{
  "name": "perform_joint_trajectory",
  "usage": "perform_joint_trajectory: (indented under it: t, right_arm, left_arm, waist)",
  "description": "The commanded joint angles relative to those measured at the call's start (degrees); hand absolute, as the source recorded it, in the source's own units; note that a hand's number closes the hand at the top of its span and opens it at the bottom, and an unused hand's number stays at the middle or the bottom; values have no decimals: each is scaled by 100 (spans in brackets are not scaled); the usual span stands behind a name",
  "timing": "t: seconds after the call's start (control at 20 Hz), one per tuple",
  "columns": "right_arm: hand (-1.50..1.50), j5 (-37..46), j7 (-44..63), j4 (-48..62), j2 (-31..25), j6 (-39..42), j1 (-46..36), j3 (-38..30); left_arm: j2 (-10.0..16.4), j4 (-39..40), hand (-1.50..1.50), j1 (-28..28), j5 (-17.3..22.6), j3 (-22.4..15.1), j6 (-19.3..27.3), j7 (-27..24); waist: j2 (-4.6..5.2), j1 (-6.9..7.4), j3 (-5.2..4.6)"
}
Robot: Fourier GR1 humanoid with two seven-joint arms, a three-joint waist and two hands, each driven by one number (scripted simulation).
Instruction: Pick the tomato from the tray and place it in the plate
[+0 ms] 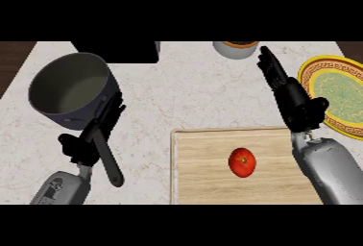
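- Head view: a pale marbled counter [186, 91] is seen from steeply above.
- A wooden tray [205, 166] is laid on the counter at the lower middle and right.
- The tomato [242, 162] is found on the tray, near its middle, upright and untouched by either hand.
- The plate [312, 68], yellow-rimmed with a green centre, is placed at the right edge, just beyond the tray's far right corner and cut off by the view's edge.
- The right hand [292, 98] is held above the tray's far right corner, between tomato and plate; its fingers are stretched straight and point away from the robot, with nothing held. Its thumb is seen just beside the plate's rim.
- The left hand [86, 141] is shown at the lower left, fingers straight and apart, nothing gripped.
- A grey pot [77, 117] is set at the upper left; its black handle [111, 167] runs down alongside the left hand, and whether they touch cannot be told.
- A small round container [236, 48] and a black object [117, 52] are seen at the far edge.
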Motion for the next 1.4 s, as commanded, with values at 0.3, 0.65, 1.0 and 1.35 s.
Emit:
perform_joint_trajectory:
  t: [0.3,0.65,1.0,1.35]
  right_arm:
    - [150,877,-742,-26,-1879,1889,-1190,60]
    - [-150,-603,-3337,2317,-645,2448,-490,-1261]
    - [-150,-73,-3074,2211,-1558,3534,-749,-1071]
    - [-150,1158,-2469,1299,-2184,4037,-1038,35]
  left_arm:
    - [-93,473,0,592,180,110,339,915]
    - [-250,-97,0,721,124,40,691,1575]
    - [-176,-429,0,1106,142,149,564,1686]
    - [-327,-408,0,987,-53,89,827,1739]
  waist:
    - [-10,186,-67]
    - [36,110,54]
    - [-15,18,39]
    - [-45,-40,30]
